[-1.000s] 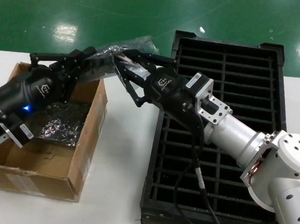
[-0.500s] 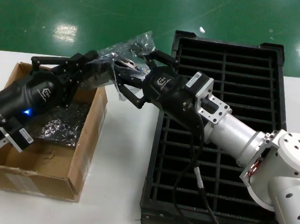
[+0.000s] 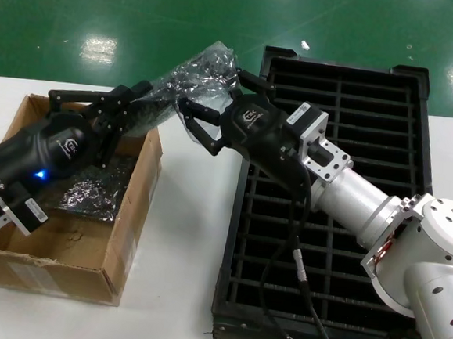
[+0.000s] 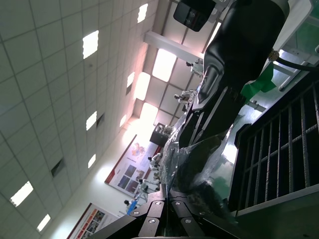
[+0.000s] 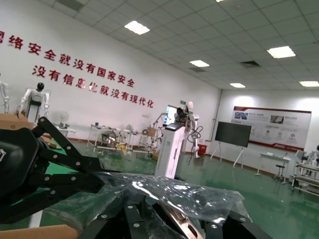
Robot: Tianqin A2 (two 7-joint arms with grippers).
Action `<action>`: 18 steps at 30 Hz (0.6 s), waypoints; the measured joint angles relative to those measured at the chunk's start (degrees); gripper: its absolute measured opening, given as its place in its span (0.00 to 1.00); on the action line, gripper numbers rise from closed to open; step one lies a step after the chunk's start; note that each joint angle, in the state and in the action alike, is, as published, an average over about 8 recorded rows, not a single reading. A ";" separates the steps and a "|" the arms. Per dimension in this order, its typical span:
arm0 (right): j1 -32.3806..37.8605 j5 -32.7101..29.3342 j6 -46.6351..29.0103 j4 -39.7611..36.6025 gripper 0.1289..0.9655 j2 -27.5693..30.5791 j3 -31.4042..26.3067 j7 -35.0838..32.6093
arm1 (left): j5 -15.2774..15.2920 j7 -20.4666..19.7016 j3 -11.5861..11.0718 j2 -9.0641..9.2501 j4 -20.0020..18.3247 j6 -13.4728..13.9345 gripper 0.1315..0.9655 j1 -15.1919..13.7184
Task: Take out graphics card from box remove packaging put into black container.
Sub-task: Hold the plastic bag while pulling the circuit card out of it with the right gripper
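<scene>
The packaging (image 3: 195, 73) is a crinkly shiny bag held up in the air between the box (image 3: 141, 202) and the black container (image 3: 372, 110). My left gripper (image 3: 140, 104) is shut on its lower end, above the box's far corner. My right gripper (image 3: 212, 102) stands open, its fingers spread on either side of the bag's upper part. The right wrist view shows the graphics card's silver bracket (image 5: 182, 219) inside the bag (image 5: 174, 194), edge-on midway between those fingers (image 5: 127, 216). In the left wrist view the bag (image 4: 194, 159) rises from the closed jaws.
More shiny bagged items (image 3: 92, 186) lie inside the cardboard box. The slotted black container runs along the right of the white table (image 3: 181, 252), under my right forearm. Green floor lies beyond the table's far edge.
The bag's free end has risen and now stands higher. My right gripper shifted slightly up and toward the container, its fingers a little farther apart. The left gripper stays shut on the bag.
</scene>
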 joint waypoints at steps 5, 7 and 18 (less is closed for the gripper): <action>0.07 0.63 0.14 -0.41 0.29 0.00 0.21 -0.27 | -0.02 0.08 -0.04 -0.06 0.11 0.11 0.01 0.02; 0.07 0.80 0.20 -0.51 0.25 0.00 0.31 -0.32 | -0.02 0.12 -0.06 -0.09 0.13 0.15 0.01 0.04; 0.28 0.30 1.66 -1.27 0.10 0.01 0.20 0.44 | -0.20 -0.40 -0.11 -0.10 -0.13 0.32 0.01 0.40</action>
